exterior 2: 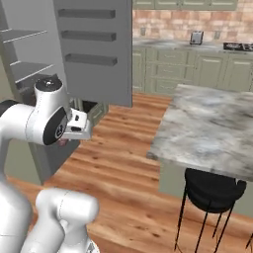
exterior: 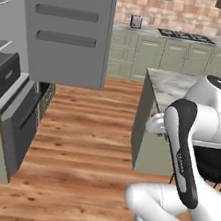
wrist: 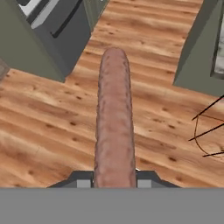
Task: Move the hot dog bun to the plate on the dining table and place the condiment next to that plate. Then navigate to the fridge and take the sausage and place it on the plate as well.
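The sausage [wrist: 114, 118], a reddish-brown cylinder, runs straight up the middle of the hand view. My gripper [wrist: 114, 179] is shut on its near end, with a dark fingertip on each side. It hangs over bare wood floor between the fridge and the dining table. The fridge [exterior: 70, 25] stands on the left with its grey-green door [exterior 2: 94, 44] swung open and white shelves [exterior 2: 27, 34] showing. The dining table [exterior 2: 212, 128] with its veined marble top [exterior: 177, 85] lies to the right. The plate, the hot dog bun and the condiment are out of view.
A black round stool [exterior 2: 212, 190] stands at the table's near side, and its thin legs [wrist: 210, 131] show at the right of the hand view. The fridge's dark drawer [wrist: 57, 26] is at upper left. Sage-green cabinets [exterior: 186, 59] line the brick back wall.
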